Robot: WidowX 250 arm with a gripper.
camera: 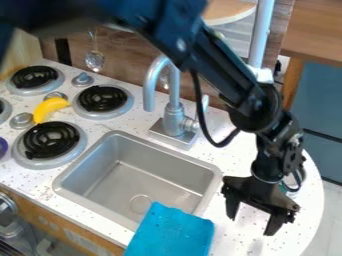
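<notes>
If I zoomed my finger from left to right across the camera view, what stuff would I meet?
Rounded purple thing at the edge → curved yellow toy banana → round burner with a black coil, nearest the faucet → silvery metal faucet → black robot gripper, jaws apart.

The sink (127, 175) is showing smooth metal with a soft, satiny sheen, and the faucet (175, 120) is looking like dull grey metal. The speckled countertop (230, 152) is appearing smooth and faintly glossy. The burner coils (103, 98) are looking matt black, while the toy banana (50, 107) is displaying smooth plastic. The blue cloth (172, 231) is presenting a matt, slightly uneven surface; the backsplash (123, 55) is showing brown wood grain. The gripper (251, 225) is looking like matt black plastic.
</notes>
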